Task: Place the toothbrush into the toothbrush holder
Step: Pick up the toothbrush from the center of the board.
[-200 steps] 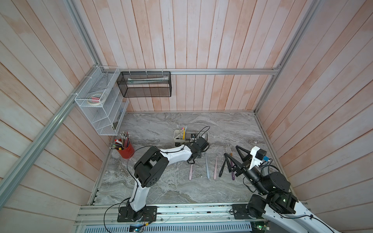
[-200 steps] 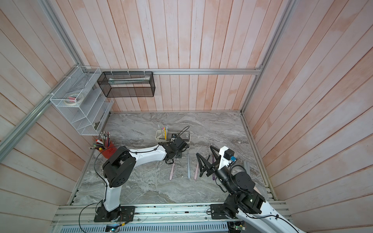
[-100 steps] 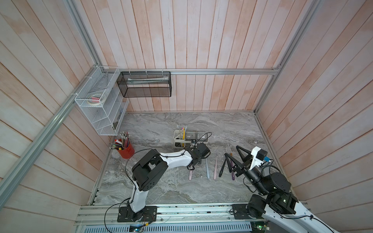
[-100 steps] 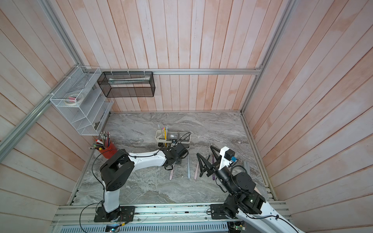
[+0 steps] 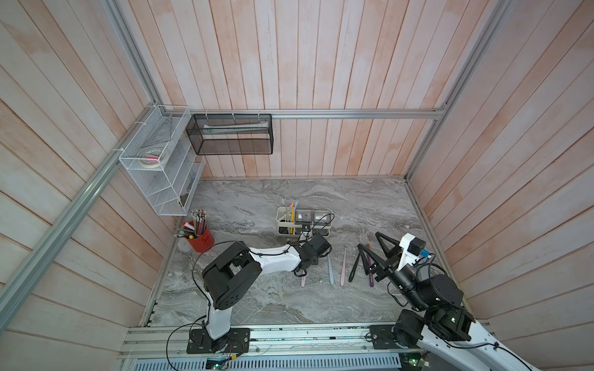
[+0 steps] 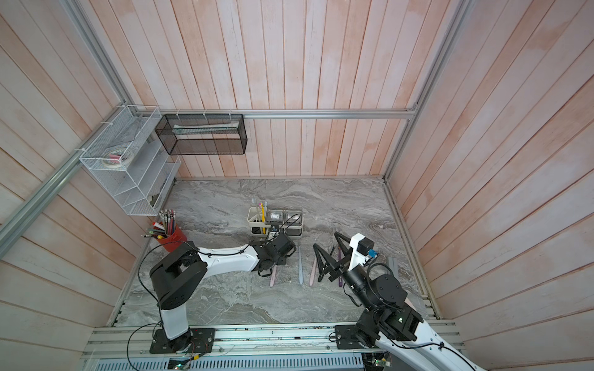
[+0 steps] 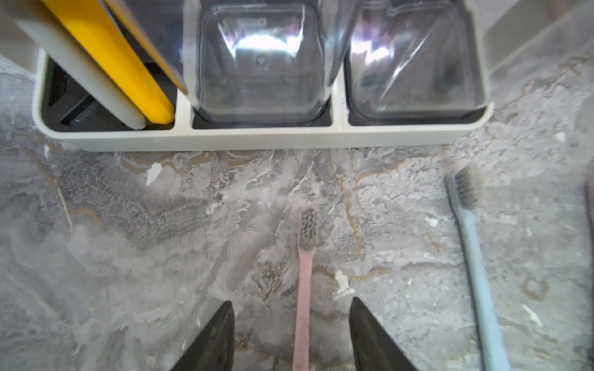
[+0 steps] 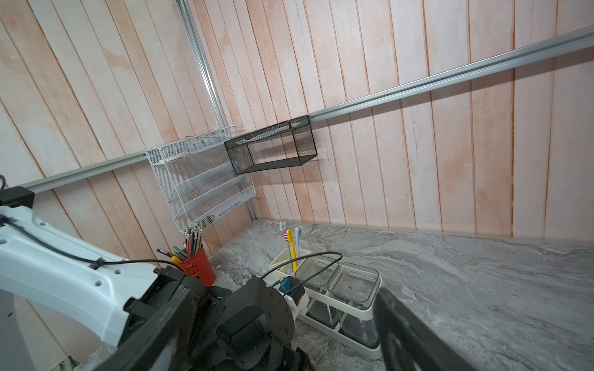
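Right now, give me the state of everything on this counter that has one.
toothbrush holder: upright.
yellow toothbrush: standing in the holder's end compartment.
clear cups: seated in the holder, empty.
left pincer: open, straddling the pink toothbrush without touching it.
pink toothbrush: lying flat.
blue toothbrush: lying flat.
right pincer: open, empty.
red cup: upright, holding pencils.

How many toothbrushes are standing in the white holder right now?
3, all upright in the toothbrush holder's slotted end section: a yellow toothbrush between a pale toothbrush and a second pale toothbrush. Another could be hidden behind them.
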Tool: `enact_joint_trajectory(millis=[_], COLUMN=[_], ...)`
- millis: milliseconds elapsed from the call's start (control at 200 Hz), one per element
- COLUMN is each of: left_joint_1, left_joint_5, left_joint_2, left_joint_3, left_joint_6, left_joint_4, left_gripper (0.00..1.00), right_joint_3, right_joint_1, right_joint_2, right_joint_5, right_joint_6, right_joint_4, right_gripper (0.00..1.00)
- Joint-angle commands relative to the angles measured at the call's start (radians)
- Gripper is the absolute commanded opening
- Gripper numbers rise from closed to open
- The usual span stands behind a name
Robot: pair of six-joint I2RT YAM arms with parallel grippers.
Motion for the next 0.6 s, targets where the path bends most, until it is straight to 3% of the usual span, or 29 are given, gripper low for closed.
enact_joint_trajectory(millis=[0, 100, 270, 415, 495, 590], left_joint_1=[-0.001, 0.0, 0.002, 0.008, 0.013, 0.014], left_joint_5=[-0.019, -0.041, -0.052, -0.059, -0.059, -0.059], left_joint_2=[0.035, 0.056, 0.078, 0.097, 0.106, 0.115], left_joint_3=[0.014, 0.038, 0.051, 0.054, 0.059, 0.069], left_joint_6=[0.02, 0.029, 0.042, 0.042, 0.04, 0.04], left_joint_4=[0.028, 0.005, -0.002, -0.002, 0.001, -0.005], left_gripper=[0.56, 0.51, 0.51, 0.43, 0.34, 0.33], right_joint_3=[-0.005, -0.004, 0.001, -0.002, -0.004, -0.002], right_joint_1=[-0.002, -0.002, -0.002, -0.002, -0.002, -0.002], right_joint_2=[-0.004, -0.003, -0.003, -0.001, 0.0, 0.003], right_joint_5=[-0.014, -0.017, -0.019, -0.025, -0.026, -0.029], right_joint_6=[0.007, 0.007, 0.007, 0.007, 0.007, 0.005], right_joint_4=[0.014, 0.014, 0.01, 0.013, 0.015, 0.016], right_gripper=[0.88, 0.88, 0.87, 0.87, 0.86, 0.87])
